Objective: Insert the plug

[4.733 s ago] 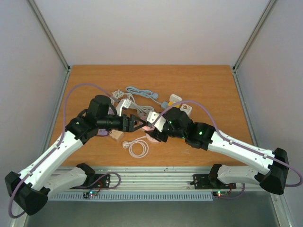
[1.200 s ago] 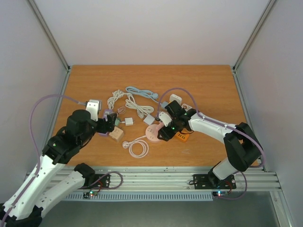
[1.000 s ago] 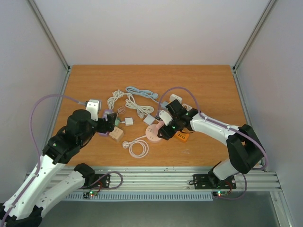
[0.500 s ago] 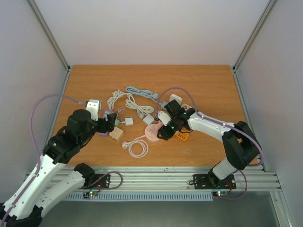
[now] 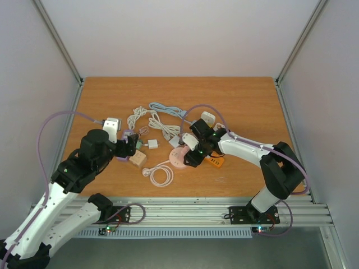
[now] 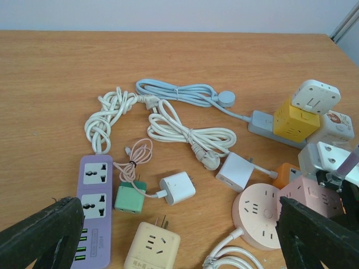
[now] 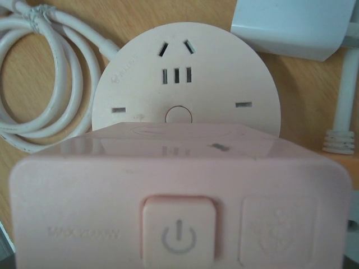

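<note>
Just above the round pink socket disc (image 7: 185,84), my right jaws clamp the pink cube-shaped plug (image 7: 179,202); I should lower it level, squared to the slots. Left jaws gape empty.

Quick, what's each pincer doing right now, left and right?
Left pincer: open, holding nothing.
Right pincer: closed on the pink plug, just above the round socket.
</note>
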Motion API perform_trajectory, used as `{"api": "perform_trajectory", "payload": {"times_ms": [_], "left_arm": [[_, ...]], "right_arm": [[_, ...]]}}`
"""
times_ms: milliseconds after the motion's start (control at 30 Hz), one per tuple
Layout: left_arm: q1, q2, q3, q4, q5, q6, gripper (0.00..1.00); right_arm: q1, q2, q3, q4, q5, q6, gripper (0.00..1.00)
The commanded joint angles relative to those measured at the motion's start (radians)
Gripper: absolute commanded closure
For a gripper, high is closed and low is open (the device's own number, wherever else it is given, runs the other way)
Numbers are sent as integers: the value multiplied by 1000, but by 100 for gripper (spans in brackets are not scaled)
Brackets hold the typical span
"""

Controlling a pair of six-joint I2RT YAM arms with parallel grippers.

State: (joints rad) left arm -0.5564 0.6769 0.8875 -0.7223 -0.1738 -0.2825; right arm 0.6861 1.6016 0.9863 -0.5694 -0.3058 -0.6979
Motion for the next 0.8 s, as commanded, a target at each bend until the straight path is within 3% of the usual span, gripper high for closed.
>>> {"api": "perform_trajectory", "payload": {"times_ms": [0, 300, 633, 767], "left_arm": [[3, 6, -12, 50, -18, 12, 6], [3, 9, -12, 49, -16, 14, 6], [3, 10, -12, 47, -19, 15, 6], [3, 11, -13, 47, -20, 16, 6]], "right_arm": [[30, 46, 12, -92, 52, -27, 75], [45, 95, 69, -156, 69, -63, 75], [96, 124, 14, -80, 257, -15, 71], [100, 118, -13, -49, 266, -18, 70]]}}
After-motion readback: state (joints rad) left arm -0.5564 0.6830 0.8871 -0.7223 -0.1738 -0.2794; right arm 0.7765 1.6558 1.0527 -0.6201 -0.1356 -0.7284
